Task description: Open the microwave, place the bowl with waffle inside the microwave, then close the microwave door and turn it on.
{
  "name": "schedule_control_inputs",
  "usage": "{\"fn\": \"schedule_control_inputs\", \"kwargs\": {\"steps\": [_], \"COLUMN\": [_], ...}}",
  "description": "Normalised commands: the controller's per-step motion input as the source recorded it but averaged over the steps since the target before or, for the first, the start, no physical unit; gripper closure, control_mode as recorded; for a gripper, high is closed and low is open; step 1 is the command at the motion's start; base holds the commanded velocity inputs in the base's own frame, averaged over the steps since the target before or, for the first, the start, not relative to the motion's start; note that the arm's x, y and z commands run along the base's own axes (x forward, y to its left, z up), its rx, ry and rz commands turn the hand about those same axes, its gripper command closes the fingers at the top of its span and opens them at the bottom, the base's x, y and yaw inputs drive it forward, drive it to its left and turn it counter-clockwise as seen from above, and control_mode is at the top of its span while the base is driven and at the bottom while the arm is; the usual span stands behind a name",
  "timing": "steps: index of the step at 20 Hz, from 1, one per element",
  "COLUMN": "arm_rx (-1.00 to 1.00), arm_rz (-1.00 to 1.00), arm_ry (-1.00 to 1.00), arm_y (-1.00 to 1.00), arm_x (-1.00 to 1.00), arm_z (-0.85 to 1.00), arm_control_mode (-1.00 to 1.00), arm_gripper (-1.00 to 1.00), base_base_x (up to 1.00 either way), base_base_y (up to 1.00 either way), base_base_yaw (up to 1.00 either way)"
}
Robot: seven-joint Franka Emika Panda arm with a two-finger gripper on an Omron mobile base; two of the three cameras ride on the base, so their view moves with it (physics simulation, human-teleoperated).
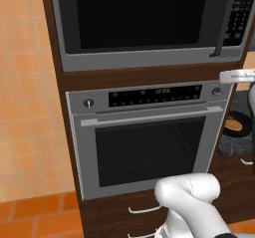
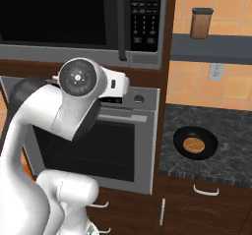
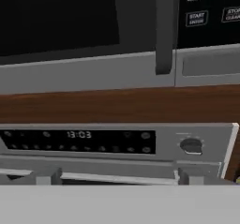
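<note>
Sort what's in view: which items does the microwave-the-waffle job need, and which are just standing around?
Needed: microwave, microwave door shut, its handle, keypad, bowl with waffle on the counter.
Bystanders: oven, canister on the shelf, wall outlet.

Even, flat rendered light w/ soft shadows, no glare; hand view slightly blurry.

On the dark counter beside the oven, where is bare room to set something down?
The counter is bare behind the bowl with waffle, toward the tiled wall, and to its right. The strip between the bowl and the oven is narrow. The shelf above has room right of the brown canister.
</note>
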Motion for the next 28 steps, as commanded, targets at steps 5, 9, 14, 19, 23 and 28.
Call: {"fn": "schedule_control_inputs", "kwargs": {"steps": [5, 9, 14, 19, 23, 28], "arm_rx": [0.01, 0.00, 0.00, 0.00, 0.00, 0.01], "arm_rz": [-0.06, -0.04, -0.02, 0.00, 0.01, -0.01], "arm_ry": [-0.24, -0.19, -0.05, 0.01, 0.00, 0.00], "arm_y": [-0.43, 0.00, 0.00, 0.00, -0.08, -0.39], "arm_x": [0.51, 0.70, 0.52, 0.31, 0.46, 0.42], "arm_z": [0.73, 0.43, 0.21, 0.07, 0.00, -0.05], "arm_control_mode": [-1.00, -1.00, -1.00, -1.00, -1.00, -1.00], "arm_gripper": [-1.00, -1.00, -1.00, -1.00, -1.00, -1.00], "base_base_x": [0.00, 0.00, 0.00, 0.00, 0.00, 0.00], "base_base_y": [0.00, 0.00, 0.00, 0.00, 0.00, 0.00], "base_base_yaw": [0.00, 0.00, 0.00, 0.00, 0.00, 0.00]}}
